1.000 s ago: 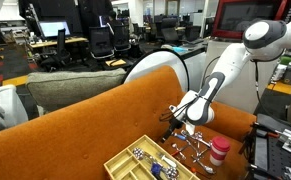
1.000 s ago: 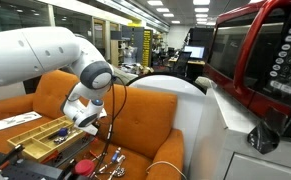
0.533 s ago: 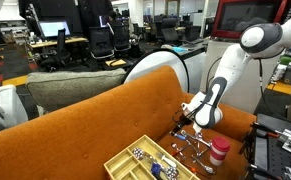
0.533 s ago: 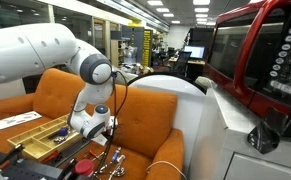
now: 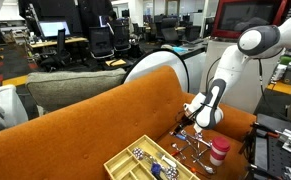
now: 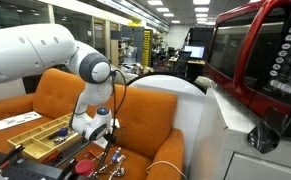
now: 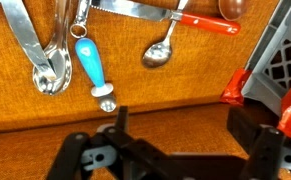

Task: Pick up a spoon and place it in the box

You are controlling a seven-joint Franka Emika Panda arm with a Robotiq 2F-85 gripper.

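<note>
Hovers low over the orange sofa seat (image 7: pixel 185 85) with gripper (image 7: pixel 180 135) fingers (image 7: pixel 120 120) spread wide, nothing between them. Just ahead: a blue-handled utensil (image 7: pixel 90 65), a steel spoon (image 7: pixel 160 52), a red-handled knife (image 7: pixel 190 18) (more steel spoons (image 7: pixel 45 65) bunched alongside). Further along the seat, well apart: the box (image 5: pixel 125 152), already holding cutlery.

Pouring down from ceiling strips (image 6: pixel 157 5) — lighting both exterior views brightly and evenly, though rendering them coarse and low in detail. In the wrist view, glinting hard off the metal spoons (image 7: pixel 49 74), casting short soft shadows onto the orange surface (image 7: pixel 190 92). Leaving the dark hand (image 7: pixel 180 125) underlit and slightly soft at the bottom edge.
</note>
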